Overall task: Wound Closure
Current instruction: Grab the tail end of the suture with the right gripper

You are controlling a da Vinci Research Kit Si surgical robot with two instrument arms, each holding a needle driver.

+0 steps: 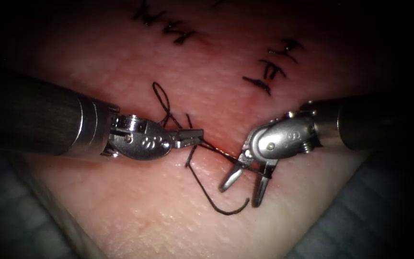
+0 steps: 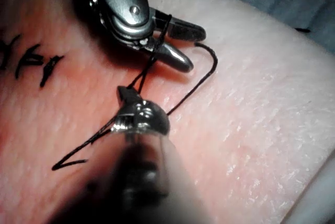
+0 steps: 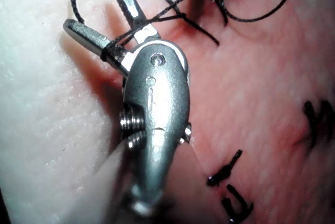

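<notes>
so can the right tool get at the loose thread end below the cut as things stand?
Probably yes. The right tool has its jaws open, with the thread curling on bare tissue right beside its tips. One strand already runs between the jaws. The left tool, shut on the thread, sits clear.

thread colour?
Black thread, clearest in the endoscope view against the pale tissue.

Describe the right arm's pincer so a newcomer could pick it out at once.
Start at the tissue in the endoscope view. Follow the dark shaft entering from the right to the right pincer. Unlike the left pincer, shut on thread, its jaws are spread, pointing down, thread crossing their base.
</notes>
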